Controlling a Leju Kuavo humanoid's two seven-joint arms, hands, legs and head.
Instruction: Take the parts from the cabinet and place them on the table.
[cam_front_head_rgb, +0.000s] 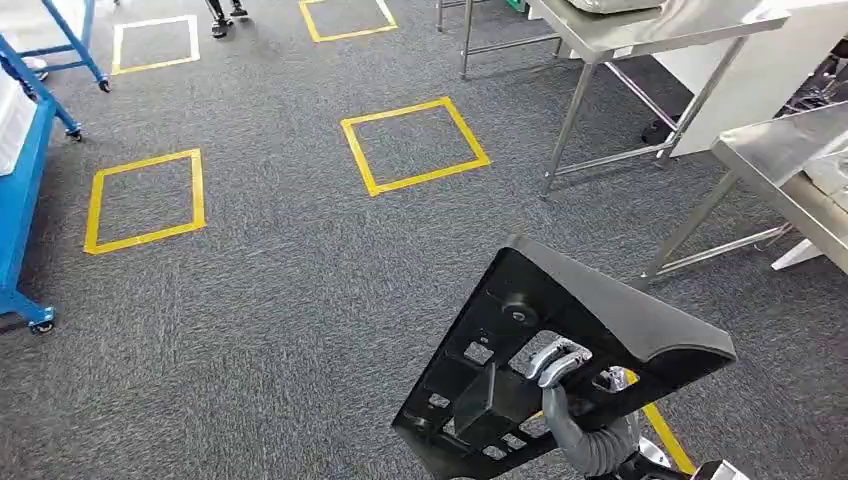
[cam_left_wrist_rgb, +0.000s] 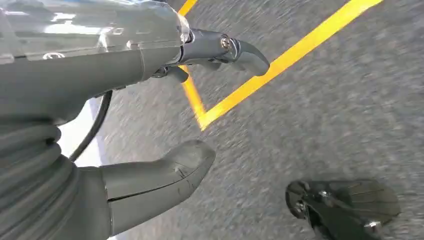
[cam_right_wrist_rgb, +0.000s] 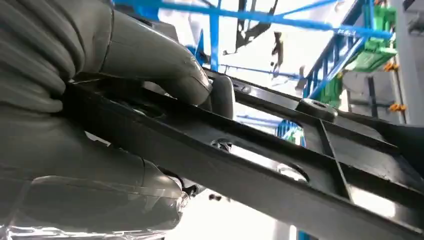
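Note:
A large black plastic part (cam_front_head_rgb: 570, 360) with cut-out windows and ribs is held tilted over the carpet at the lower right of the head view. My right hand (cam_front_head_rgb: 560, 375) grips it, fingers hooked through one of its openings. In the right wrist view my thumb (cam_right_wrist_rgb: 165, 75) presses on a black rib of the part (cam_right_wrist_rgb: 300, 165). My left hand (cam_left_wrist_rgb: 165, 120) hangs above the carpet with its fingers apart and nothing in them. Steel tables (cam_front_head_rgb: 790, 170) stand at the right.
Yellow taped squares (cam_front_head_rgb: 413, 144) mark the grey carpet ahead. A blue wheeled frame (cam_front_head_rgb: 20, 190) stands along the left edge. A second steel table (cam_front_head_rgb: 640, 40) is at the upper right. A person's feet (cam_front_head_rgb: 225, 18) show at the top.

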